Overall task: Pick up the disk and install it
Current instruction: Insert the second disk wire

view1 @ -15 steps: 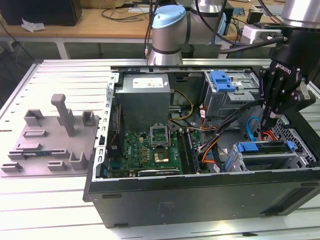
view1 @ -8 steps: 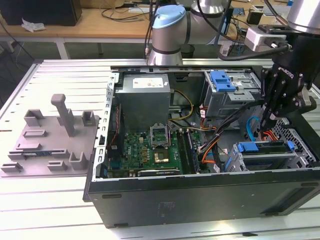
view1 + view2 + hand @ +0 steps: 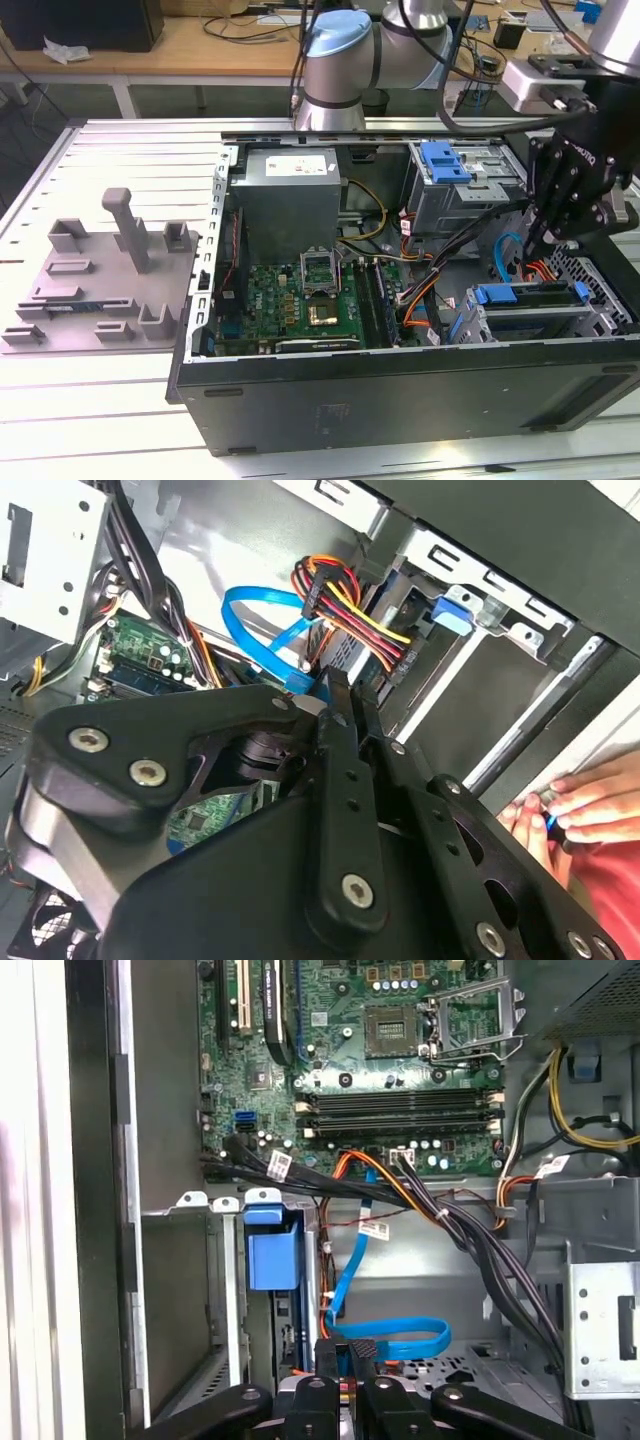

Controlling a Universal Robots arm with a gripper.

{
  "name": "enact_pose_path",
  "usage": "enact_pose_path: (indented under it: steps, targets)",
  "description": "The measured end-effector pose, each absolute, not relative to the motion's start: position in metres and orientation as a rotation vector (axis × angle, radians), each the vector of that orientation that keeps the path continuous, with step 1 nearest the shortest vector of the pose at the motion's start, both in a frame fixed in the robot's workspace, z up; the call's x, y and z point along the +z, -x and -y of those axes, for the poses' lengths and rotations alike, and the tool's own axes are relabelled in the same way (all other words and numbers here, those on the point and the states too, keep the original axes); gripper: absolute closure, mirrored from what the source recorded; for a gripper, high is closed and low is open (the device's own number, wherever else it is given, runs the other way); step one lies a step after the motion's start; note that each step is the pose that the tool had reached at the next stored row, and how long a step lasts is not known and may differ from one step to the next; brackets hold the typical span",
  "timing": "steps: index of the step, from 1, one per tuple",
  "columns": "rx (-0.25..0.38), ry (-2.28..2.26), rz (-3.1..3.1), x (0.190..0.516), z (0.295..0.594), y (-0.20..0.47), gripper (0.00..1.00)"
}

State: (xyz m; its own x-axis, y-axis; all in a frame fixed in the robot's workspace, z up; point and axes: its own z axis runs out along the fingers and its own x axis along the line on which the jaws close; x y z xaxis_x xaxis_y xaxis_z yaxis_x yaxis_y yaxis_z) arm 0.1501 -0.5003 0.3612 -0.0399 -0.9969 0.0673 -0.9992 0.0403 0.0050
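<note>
One flat blue-framed disk (image 3: 530, 300) seated in metal bay.

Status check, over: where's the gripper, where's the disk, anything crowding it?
Gripper inside case, jaws close together, apparently holding a cable. Disk in blue carrier sits in the drive bay just below. Blue data cable and power wiring close alongside.

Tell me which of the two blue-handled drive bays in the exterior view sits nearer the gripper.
The lower bay, by the case's front edge, lies just below the gripper. The other blue-handled bay sits further back, beside the grey power-supply box.
</note>
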Motion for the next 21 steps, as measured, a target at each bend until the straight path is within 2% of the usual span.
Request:
enact_pose_path:
  steps: [12, 21]
  targets:
    - [0.004, -2.168, 2.257, 0.361, 0.520, -0.152, 0.84]
    - [-0.002, -2.171, 2.259, 0.361, 0.522, -0.152, 0.84]
